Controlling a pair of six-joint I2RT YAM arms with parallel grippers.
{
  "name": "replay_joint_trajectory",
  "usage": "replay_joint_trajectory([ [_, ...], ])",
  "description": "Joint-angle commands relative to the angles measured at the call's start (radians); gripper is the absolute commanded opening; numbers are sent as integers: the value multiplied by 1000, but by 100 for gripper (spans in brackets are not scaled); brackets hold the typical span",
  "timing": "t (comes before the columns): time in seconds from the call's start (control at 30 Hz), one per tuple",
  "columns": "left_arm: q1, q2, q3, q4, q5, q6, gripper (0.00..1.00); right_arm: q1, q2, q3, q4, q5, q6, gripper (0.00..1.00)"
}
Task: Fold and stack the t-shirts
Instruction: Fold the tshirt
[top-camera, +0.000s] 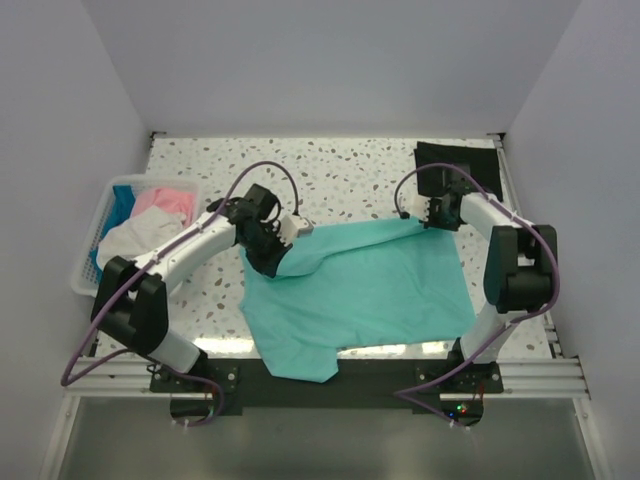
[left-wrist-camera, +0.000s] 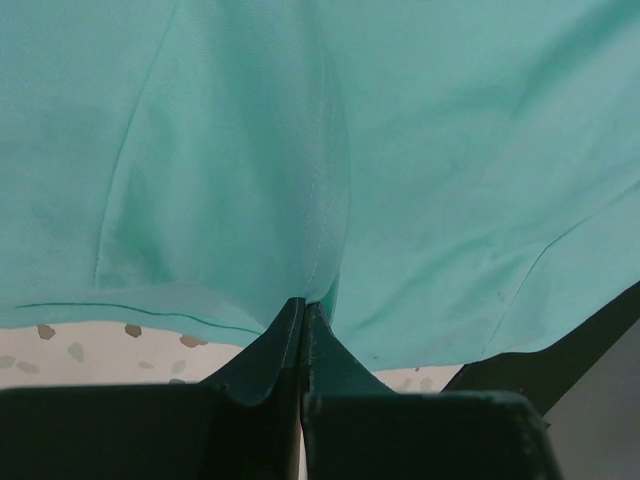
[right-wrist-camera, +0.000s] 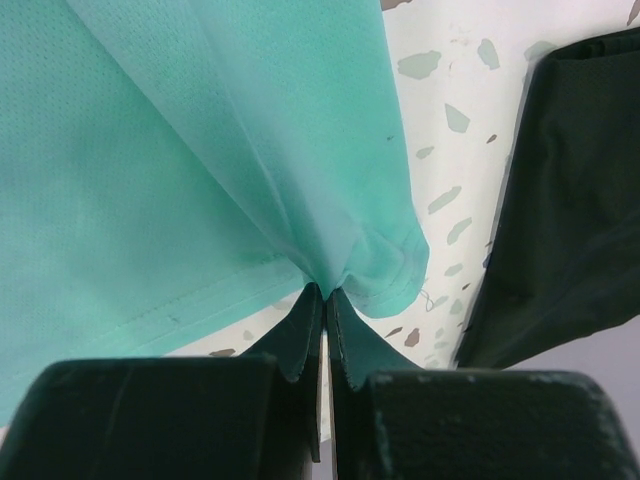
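Note:
A teal-green t-shirt (top-camera: 360, 290) lies spread across the middle of the table, its near part hanging over the front edge. My left gripper (top-camera: 283, 243) is shut on its far left corner; the left wrist view shows the cloth (left-wrist-camera: 300, 150) pinched between the closed jaws. My right gripper (top-camera: 420, 217) is shut on its far right corner, seen in the right wrist view (right-wrist-camera: 330, 260). A folded black t-shirt (top-camera: 455, 158) lies at the far right and also shows in the right wrist view (right-wrist-camera: 560, 200). Pink (top-camera: 165, 202), white (top-camera: 140, 235) and bright blue (top-camera: 120, 205) t-shirts lie in the basket.
A white slatted plastic basket (top-camera: 85, 262) stands at the table's left edge. The speckled table (top-camera: 340, 165) is walled in on three sides. A black rail (top-camera: 330, 385) runs along the front edge between the arm bases.

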Motion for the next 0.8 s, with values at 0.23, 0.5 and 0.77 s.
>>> replay_joint_trajectory([
  [0.23, -1, -60, -13, -24, 61, 22, 0, -14, -72, -65, 33, 22, -83, 0],
  [0.5, -1, -52, -73, 4, 13, 38, 0, -14, -87, -131, 26, 32, -95, 0],
  [0.77, -1, -52, -37, -13, -5, 58, 0, -14, -110, -131, 12, 26, -77, 0],
])
